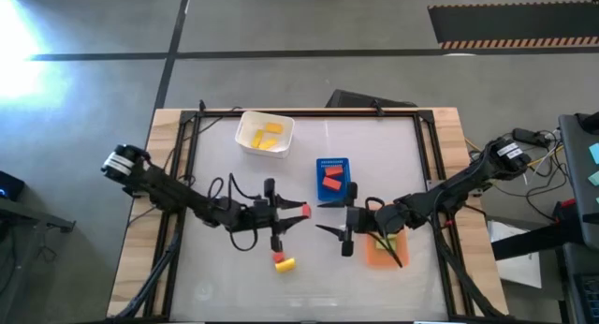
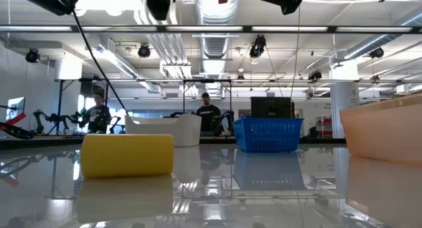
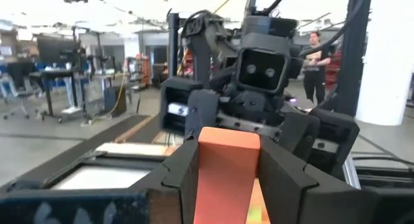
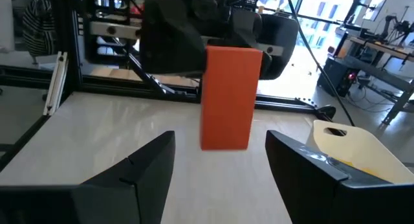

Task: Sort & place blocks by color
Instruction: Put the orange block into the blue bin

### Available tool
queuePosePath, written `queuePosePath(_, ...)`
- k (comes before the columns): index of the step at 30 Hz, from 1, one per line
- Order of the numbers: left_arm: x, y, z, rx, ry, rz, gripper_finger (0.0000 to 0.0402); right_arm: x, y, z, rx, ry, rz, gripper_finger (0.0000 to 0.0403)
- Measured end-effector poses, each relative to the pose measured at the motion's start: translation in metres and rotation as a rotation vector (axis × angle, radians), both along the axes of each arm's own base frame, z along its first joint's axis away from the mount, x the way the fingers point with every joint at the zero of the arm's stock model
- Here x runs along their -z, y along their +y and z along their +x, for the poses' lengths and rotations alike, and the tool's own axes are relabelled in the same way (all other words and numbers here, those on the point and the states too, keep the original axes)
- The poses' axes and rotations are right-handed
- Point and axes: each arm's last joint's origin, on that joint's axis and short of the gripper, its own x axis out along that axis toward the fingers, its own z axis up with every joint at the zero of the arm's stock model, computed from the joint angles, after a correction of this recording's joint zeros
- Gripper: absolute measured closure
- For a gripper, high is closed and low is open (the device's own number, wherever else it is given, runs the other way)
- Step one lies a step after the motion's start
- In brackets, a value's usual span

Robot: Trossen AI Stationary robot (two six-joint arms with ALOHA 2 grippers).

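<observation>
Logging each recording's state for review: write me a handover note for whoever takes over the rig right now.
Left gripper: shut on a red block, mid-table, holding it out toward the right arm.
Right gripper: fingers open, facing that block, nothing held.
Done: yellow blocks in the white tub, red blocks in the blue tray, green blocks in the orange tray.
Left: hand over the held red block; sort the yellow block lying on the table.

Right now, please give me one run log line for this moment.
left gripper: shut on red block, mid-table | right gripper: open, facing that block | yellow block: loose on table
</observation>
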Motion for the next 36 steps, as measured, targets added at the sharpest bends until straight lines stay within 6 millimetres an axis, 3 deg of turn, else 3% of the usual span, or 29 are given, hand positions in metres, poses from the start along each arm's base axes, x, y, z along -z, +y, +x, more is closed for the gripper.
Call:
queuePosePath(8,-0.005,-0.010,0.021,0.045,-0.027,0.065,0.0293,0.000,-0.002,0.001,0.006,-0.004,0.001,0.0170)
queuePosePath(16,-0.005,-0.011,0.023,0.045,-0.028,0.063,0.0293,0.000,-0.002,0.001,0.002,0.000,-0.023,0.0182)
queuePosePath(20,-0.005,-0.010,0.023,0.044,-0.027,0.063,0.0293,0.000,-0.001,0.001,-0.003,0.001,-0.029,0.0218)
queuePosePath(24,-0.005,-0.010,0.023,0.038,-0.025,0.065,0.0293,0.000,-0.001,0.001,-0.009,0.002,-0.031,0.0281)
queuePosePath(32,-0.001,-0.011,0.022,0.046,-0.006,0.065,0.0202,0.000,-0.001,0.001,-0.017,0.007,-0.039,0.0289)
queuePosePath(36,0.003,-0.009,0.018,0.046,0.043,0.086,0.0185,0.003,-0.003,-0.001,-0.013,0.046,-0.060,0.0289)
